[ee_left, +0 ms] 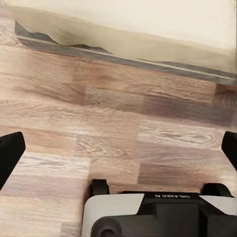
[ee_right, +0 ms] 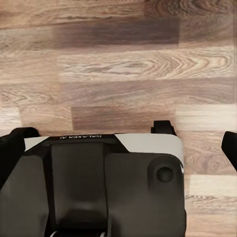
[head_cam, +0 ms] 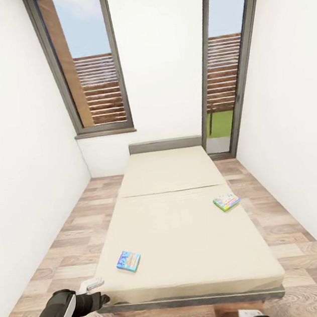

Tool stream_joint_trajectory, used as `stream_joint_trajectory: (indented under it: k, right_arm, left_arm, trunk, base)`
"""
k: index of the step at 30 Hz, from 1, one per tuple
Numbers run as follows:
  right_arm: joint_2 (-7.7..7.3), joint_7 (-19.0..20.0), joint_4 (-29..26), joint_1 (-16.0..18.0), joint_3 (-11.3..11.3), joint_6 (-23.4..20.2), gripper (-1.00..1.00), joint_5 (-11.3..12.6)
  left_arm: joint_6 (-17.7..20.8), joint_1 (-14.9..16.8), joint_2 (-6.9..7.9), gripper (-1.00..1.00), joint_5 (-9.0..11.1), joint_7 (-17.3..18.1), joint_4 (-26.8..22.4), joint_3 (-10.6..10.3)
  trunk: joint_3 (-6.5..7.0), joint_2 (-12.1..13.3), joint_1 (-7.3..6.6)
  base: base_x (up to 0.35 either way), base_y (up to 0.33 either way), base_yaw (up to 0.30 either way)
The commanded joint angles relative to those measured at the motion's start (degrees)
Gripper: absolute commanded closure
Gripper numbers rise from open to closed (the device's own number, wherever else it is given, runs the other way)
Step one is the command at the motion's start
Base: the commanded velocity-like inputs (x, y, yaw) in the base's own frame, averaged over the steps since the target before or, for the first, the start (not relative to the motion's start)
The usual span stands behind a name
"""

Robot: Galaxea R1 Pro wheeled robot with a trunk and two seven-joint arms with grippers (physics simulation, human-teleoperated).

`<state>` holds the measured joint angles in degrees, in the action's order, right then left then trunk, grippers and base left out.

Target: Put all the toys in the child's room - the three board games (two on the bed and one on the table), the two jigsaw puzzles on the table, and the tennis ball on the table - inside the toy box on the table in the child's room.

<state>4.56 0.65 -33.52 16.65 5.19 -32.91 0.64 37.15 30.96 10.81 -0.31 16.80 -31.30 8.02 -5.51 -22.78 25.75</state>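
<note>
Two board games lie on the beige bed (head_cam: 184,226). A blue one (head_cam: 128,260) is near the foot's left corner, and a green-edged one with a busy white cover (head_cam: 226,201) is by the right edge. My left gripper (head_cam: 97,292) hangs low beside the bed's front left corner, open and empty. In the left wrist view its fingers (ee_left: 10,153) stand wide apart over the floor, with the bed edge (ee_left: 123,47) beyond. My right gripper (head_cam: 251,316) is at the bottom edge, open (ee_right: 118,145) over the floorboards. The table, toy box, jigsaw puzzles and tennis ball are out of view.
The bed fills the middle of a narrow room, with strips of wood floor (head_cam: 64,243) along both sides. White walls close in left and right. Two tall windows (head_cam: 88,62) stand behind the dark headboard (head_cam: 165,144). My own base (ee_right: 98,187) shows under both wrists.
</note>
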Motion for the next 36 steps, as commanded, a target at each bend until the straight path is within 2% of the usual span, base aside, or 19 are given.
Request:
stream_joint_trajectory:
  k: [1, 11, 22, 33, 36]
  right_arm:
    - [0.04, 0.06, -0.10, 0.04, 0.32, -0.20, -1.00, 0.06]
    - [0.17, -0.04, -0.14, -0.02, 0.28, 0.20, -1.00, 0.00]
    - [0.58, -0.34, -0.14, -0.04, 0.27, 0.49, -1.00, -0.17]
    - [0.79, -0.38, -0.14, -0.04, 0.14, 0.54, -1.00, -0.20]
    - [0.80, -0.40, -0.12, -0.06, -0.04, 2.55, -1.00, -0.26]
  left_arm:
    - [0.38, 0.04, 0.02, -1.00, -0.04, 0.35, -0.12, 0.25]
    - [0.42, 0.04, 0.57, -1.00, -0.02, 0.74, -0.24, 0.25]
    - [0.12, 0.01, 0.65, -1.00, 0.03, 0.75, -0.37, 0.25]
    - [0.02, 0.00, 0.66, -1.00, 0.01, 0.73, -0.43, 0.24]
    - [-0.10, -0.01, 0.63, -1.00, 0.04, 0.79, -0.46, 0.28]
  trunk:
    - [-0.22, -0.13, 0.03]
    - [-1.07, -0.13, 0.03]
    - [-1.40, -0.13, 0.03]
    - [-1.42, -0.13, 0.03]
    - [-1.42, -0.13, 0.03]
  base:
    - [0.000, 0.000, -0.151]
    - [0.000, 0.000, -0.144]
    - [0.000, 0.014, -0.032]
    - [0.000, 0.226, -0.134]
    - [0.000, 0.227, -0.027]
